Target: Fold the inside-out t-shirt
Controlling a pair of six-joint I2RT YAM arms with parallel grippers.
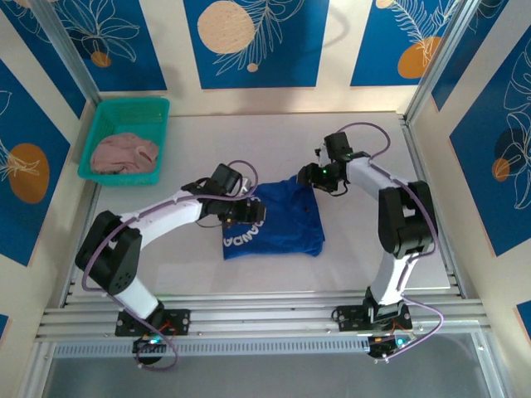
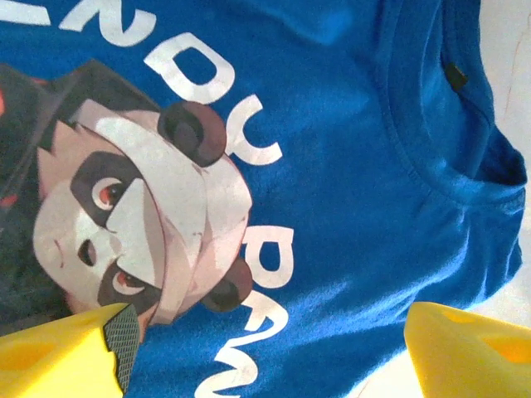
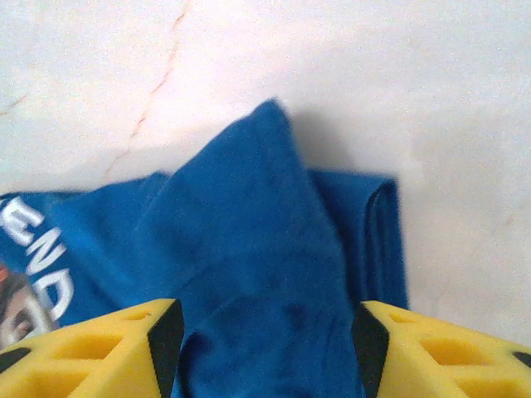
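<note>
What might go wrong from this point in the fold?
1. The right claw straddles a bunched ridge of the shirt; closing may catch several layers and drag the fold apart.
2. The left claw hangs open over the print near the collar; a pinch there may only wrinkle the flat cloth.

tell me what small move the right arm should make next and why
Probably close the right pincer: its jaws stand open on either side of a raised ridge of the blue t-shirt, so shutting would likely catch that edge for folding.
</note>
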